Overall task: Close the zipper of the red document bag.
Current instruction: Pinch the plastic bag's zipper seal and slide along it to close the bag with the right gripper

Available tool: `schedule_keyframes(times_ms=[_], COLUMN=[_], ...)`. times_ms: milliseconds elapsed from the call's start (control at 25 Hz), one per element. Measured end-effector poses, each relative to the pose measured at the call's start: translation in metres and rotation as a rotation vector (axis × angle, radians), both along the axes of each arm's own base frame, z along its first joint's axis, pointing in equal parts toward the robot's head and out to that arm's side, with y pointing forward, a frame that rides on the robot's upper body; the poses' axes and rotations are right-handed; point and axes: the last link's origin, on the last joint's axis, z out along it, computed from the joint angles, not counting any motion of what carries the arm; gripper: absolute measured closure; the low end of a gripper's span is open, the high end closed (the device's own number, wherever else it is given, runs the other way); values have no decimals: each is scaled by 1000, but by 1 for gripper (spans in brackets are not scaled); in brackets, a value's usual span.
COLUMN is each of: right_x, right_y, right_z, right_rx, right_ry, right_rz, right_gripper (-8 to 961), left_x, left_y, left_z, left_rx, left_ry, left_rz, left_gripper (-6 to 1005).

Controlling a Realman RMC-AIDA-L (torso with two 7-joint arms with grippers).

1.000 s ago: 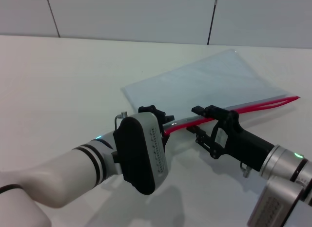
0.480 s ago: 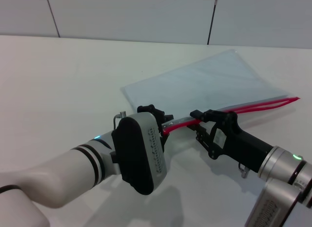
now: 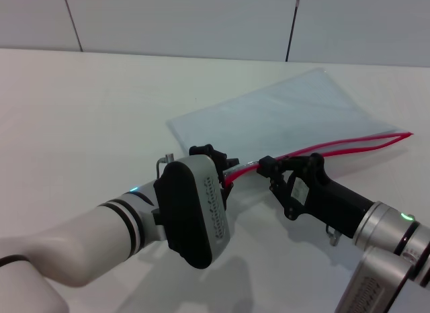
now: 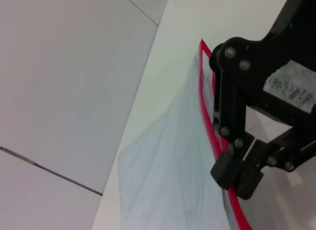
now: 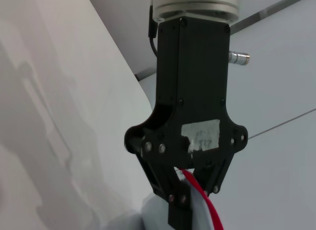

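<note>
The red document bag [image 3: 282, 115] lies flat on the white table, a translucent pale blue pouch. Its zipper [image 3: 342, 146] is a red strip along the near long edge, and the strip splits into two lines toward the far right end. My left gripper [image 3: 227, 168] is shut on the zipper's left end; the right wrist view shows this left gripper [image 5: 180, 196] with the red zipper [image 5: 203, 200] between its fingers. My right gripper [image 3: 267, 166] is closing on the zipper a short way to the right. The left wrist view shows this right gripper [image 4: 233, 174] closing over the zipper [image 4: 205, 111].
The white table [image 3: 94, 105] stretches bare to the left and in front. A grey panelled wall [image 3: 201, 17] rises behind it. The bag's far right corner [image 3: 406, 134] lies near the picture's right edge.
My right gripper has closed most of the way around the zipper. The left arm has stayed still.
</note>
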Motion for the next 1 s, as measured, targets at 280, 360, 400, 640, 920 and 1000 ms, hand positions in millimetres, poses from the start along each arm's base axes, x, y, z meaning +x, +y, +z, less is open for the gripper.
schedule_keyframes(times_ms=[280, 360, 400, 640, 920, 1000], right_x=[0, 1, 1, 5, 32, 44], right_y=[1, 2, 2, 6, 22, 27], right_z=[-1, -2, -2, 0, 27, 40], right_rx=[-1, -5, -5, 9, 159, 232], right_ry=[-7, -21, -21, -33, -18, -18], right_rz=[-1, -9, -9, -39, -175, -230], right_gripper=[889, 899, 900, 906, 902, 901], left_x=[0, 0, 0, 0, -1, -1], left_y=[0, 0, 1, 1, -1, -2], left_z=[-1, -1, -1, -1, -2, -3], left_rx=[-1, -1, -1, -2, -8, -12], left_ry=[2, 2, 3, 4, 7, 9], left_rz=[0, 0, 0, -1, -3, -5], left_gripper=[944, 944, 944, 944, 945, 945])
